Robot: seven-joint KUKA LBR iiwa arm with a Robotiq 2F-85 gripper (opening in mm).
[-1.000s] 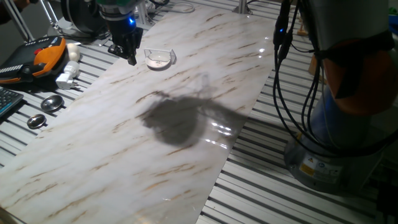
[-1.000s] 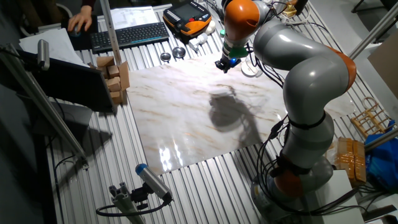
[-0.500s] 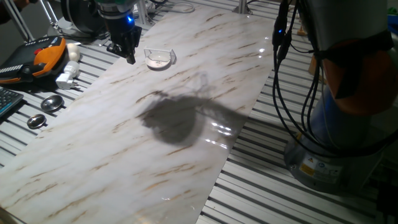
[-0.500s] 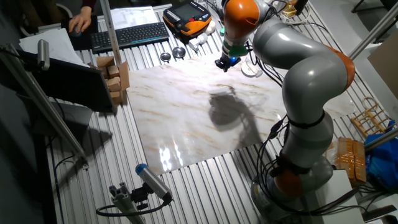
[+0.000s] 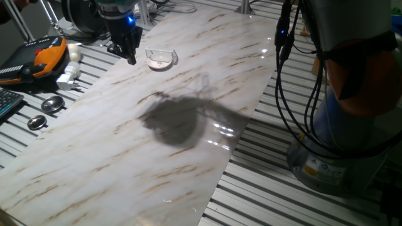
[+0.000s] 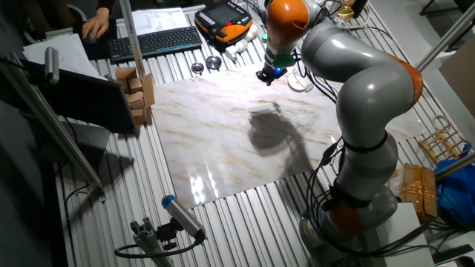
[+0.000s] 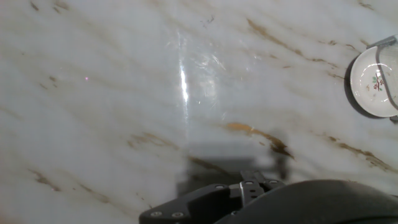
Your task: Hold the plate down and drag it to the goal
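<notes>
The plate (image 5: 159, 59) is a small white dish on the marble board, resting inside the goal (image 5: 169, 54), a clear plastic bracket with glinting edges. My gripper (image 5: 132, 59) hangs just left of the plate, apart from it, its fingers together and holding nothing. From the other side the gripper (image 6: 265, 76) is left of the plate (image 6: 299, 81). The hand view has the plate (image 7: 373, 81) at the right edge with a goal wall (image 7: 387, 67) across it. The dark hand body fills the bottom there, and parts of the fingers show.
An orange-black pendant (image 5: 44, 53), white plugs (image 5: 68, 76), two grey metal discs (image 5: 52, 103) and a keyboard corner (image 5: 5, 102) lie left of the marble board (image 5: 188, 125). The robot base (image 5: 352, 132) and cables stand to the right. Wooden blocks (image 6: 136, 89) sit beside the board.
The gripper edged away from the plate one second ago, then stayed still. The plate has not moved.
</notes>
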